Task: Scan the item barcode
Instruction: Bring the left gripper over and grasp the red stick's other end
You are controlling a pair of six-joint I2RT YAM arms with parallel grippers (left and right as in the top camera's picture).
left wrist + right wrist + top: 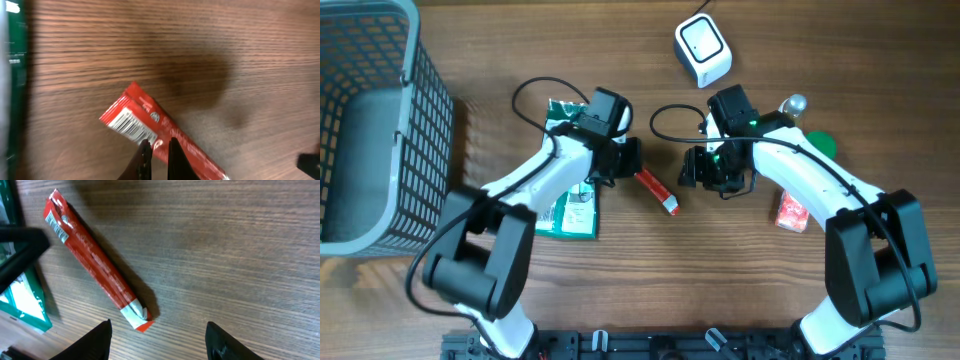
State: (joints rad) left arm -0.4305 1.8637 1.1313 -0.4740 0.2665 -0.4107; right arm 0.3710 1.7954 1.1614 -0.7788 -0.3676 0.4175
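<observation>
The left gripper (159, 159) has its two fingers drawn almost together, with only a thin slit between them. Their tips sit over the upper edge of the red snack stick (150, 125), just behind its barcode end, and the pictures do not show whether the wrapper is pinched between them. The barcode faces up, just ahead and to the left of those tips in the left wrist view. The stick lies flat on the wooden table (620, 290), running from the left gripper towards the right one. The right gripper (159, 342) stands wide open with nothing between its fingers. The stick's crimped far end lies just ahead of its left finger (97, 342), close to it but not touching. Seen from above, the white scanner (703, 50) sits beyond both grippers, nearer the right one. A flat green packet (570, 212) lies under the left arm behind its gripper, a second red packet (790, 212) lies behind the right gripper, and a grey basket (430, 130) stands well out to the left.
</observation>
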